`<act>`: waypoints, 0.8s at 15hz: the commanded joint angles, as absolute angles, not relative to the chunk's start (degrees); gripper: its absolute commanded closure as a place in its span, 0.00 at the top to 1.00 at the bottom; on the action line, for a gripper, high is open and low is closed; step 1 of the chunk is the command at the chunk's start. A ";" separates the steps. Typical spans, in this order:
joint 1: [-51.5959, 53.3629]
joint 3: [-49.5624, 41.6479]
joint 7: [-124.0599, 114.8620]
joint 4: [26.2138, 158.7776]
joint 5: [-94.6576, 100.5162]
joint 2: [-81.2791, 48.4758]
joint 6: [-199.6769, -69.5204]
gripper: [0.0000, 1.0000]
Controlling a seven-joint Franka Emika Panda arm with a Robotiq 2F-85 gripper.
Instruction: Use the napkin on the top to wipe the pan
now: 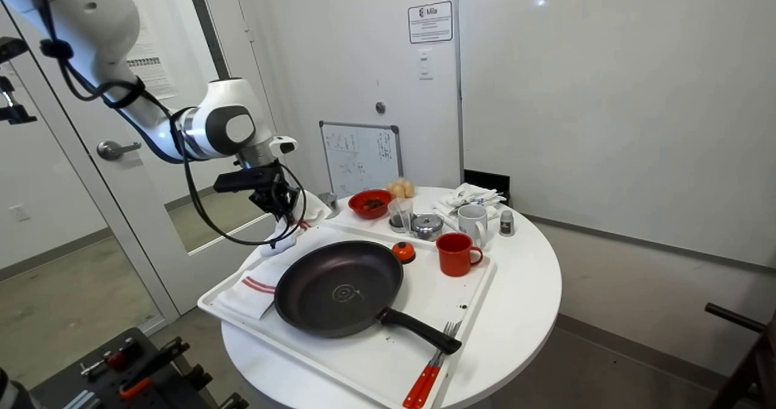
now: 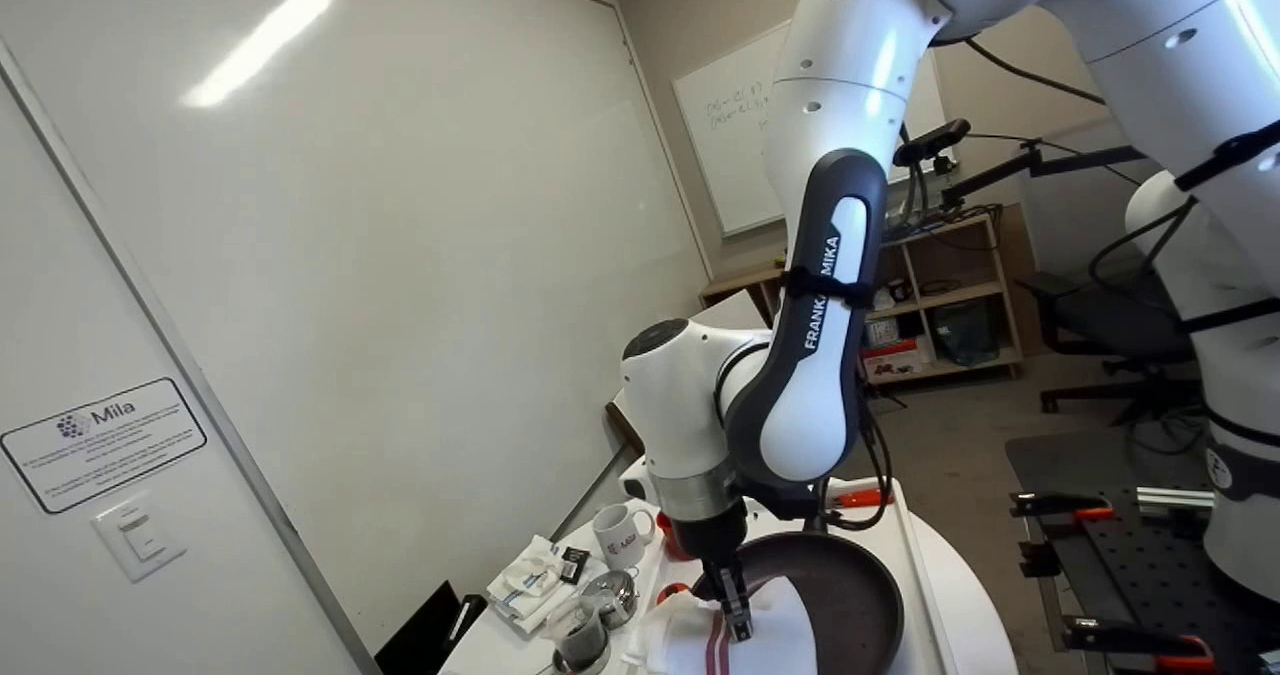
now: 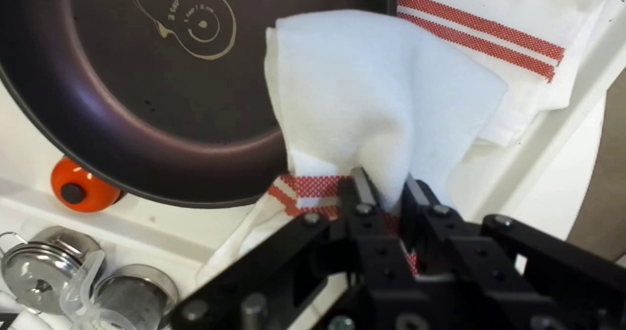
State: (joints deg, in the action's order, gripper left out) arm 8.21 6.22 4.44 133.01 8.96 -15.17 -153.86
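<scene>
The black pan [image 1: 339,288] lies on the white tray; it also shows in the wrist view [image 3: 205,110] and in an exterior view [image 2: 850,605]. My gripper [image 3: 385,176] is shut on a white napkin [image 3: 342,80] with red stripes. A fold of cloth is bunched between the fingers. The napkin hangs by the pan's edge and covers part of its rim in the wrist view. In an exterior view the gripper [image 2: 738,625] holds the napkin [image 2: 785,630] beside the pan. A second striped napkin [image 3: 489,36] lies folded on the tray, partly hidden by the pan.
The tray [image 1: 482,288] sits on a round white table. An orange knob [image 1: 403,251], a red mug [image 1: 454,254] and red-handled cutlery [image 1: 424,379] are near the pan. Behind stand a metal pot [image 1: 427,226], a white mug [image 1: 471,220] and a red bowl [image 1: 364,209].
</scene>
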 commanded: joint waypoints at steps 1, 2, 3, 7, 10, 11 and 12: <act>8.07 7.18 5.77 125.67 7.50 -21.76 -148.61 0.04; 7.99 7.36 5.95 124.33 7.33 -22.96 -147.58 0.04; 8.07 7.41 6.05 122.67 7.47 -24.21 -146.47 0.04; 9.77 7.30 5.03 115.63 9.02 -27.80 -141.23 0.04; 10.66 7.53 5.32 110.13 9.13 -30.10 -137.49 0.04; 10.84 7.59 5.56 108.42 9.07 -30.95 -136.55 0.04; 10.93 7.71 5.87 106.62 8.88 -31.91 -135.62 0.04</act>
